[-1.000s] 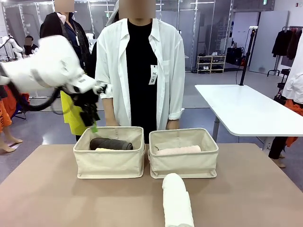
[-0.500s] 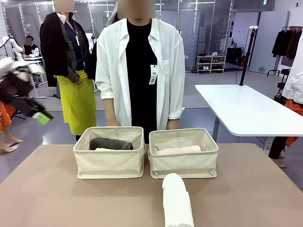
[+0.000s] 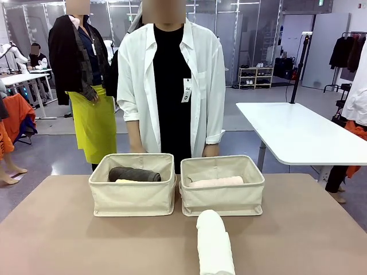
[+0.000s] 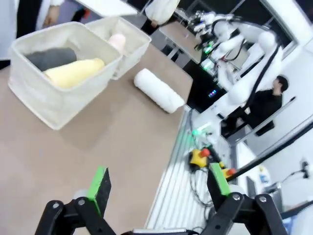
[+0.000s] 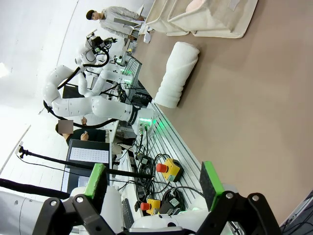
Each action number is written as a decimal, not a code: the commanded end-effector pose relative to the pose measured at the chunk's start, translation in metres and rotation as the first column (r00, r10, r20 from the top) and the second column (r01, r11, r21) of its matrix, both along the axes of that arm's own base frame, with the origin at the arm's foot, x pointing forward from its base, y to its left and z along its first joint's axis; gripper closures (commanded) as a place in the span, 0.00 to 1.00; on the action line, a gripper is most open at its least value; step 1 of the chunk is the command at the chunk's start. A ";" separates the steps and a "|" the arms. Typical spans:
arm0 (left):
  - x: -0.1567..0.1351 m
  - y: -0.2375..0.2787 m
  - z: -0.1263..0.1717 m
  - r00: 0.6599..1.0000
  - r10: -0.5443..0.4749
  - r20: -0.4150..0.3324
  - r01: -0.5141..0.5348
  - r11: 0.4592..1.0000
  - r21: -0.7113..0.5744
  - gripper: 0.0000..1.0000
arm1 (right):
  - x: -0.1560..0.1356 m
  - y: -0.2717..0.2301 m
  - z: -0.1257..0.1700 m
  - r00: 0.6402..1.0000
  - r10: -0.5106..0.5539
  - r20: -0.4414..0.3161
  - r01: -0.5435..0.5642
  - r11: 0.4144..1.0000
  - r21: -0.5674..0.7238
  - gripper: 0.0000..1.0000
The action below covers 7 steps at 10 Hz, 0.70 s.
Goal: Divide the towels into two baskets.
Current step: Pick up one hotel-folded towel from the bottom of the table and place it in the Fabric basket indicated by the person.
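Two cream baskets stand side by side at the table's far middle. The left basket (image 3: 132,199) holds a dark grey towel (image 3: 135,174) and a pale yellow towel (image 3: 126,181). In the right basket (image 3: 222,200) lies a pale pink towel (image 3: 216,182). A white towel (image 3: 214,243) lies rolled on the table in front of the right basket. My left gripper (image 4: 159,182) is open and empty over the table's near side, well back from the left basket (image 4: 49,105) and the white towel (image 4: 159,90). My right gripper (image 5: 154,180) is open and empty, far back from the white towel (image 5: 177,73).
A person in a white shirt (image 3: 172,86) stands right behind the baskets, hands low near their far rims. A white table (image 3: 298,134) stands off to the back right. Beyond the table's near edge are cables and red stop buttons (image 4: 203,155).
My left arm, which hung above the left basket a second ago, has swung away to the left and out of the front view. The towels and baskets have not moved.
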<state>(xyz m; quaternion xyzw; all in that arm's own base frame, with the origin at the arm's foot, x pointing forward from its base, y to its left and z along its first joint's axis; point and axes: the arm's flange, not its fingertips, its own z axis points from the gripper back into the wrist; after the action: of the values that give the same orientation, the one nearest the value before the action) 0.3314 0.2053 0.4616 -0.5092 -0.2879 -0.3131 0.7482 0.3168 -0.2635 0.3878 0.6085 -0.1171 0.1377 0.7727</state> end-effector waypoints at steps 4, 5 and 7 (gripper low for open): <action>0.018 0.064 -0.068 0.974 -0.040 -0.224 0.025 0.997 -0.071 0.00 | -0.004 0.001 0.001 1.000 0.007 0.013 -0.007 1.000 -0.009 0.04; 0.030 0.069 -0.081 0.962 -0.020 -0.273 0.014 1.000 -0.025 0.00 | -0.004 0.001 0.001 1.000 0.007 0.013 -0.007 1.000 -0.009 0.04; 0.004 0.051 -0.072 0.979 -0.003 -0.202 -0.010 0.998 -0.061 0.00 | -0.004 0.001 0.001 1.000 0.007 0.013 -0.007 1.000 -0.009 0.04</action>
<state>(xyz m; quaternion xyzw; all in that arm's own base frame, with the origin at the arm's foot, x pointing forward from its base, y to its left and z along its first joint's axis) 0.3516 0.2613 0.3763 -0.5631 -0.2028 -0.2463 0.7623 0.3169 -0.2633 0.3875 0.6087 -0.1167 0.1377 0.7726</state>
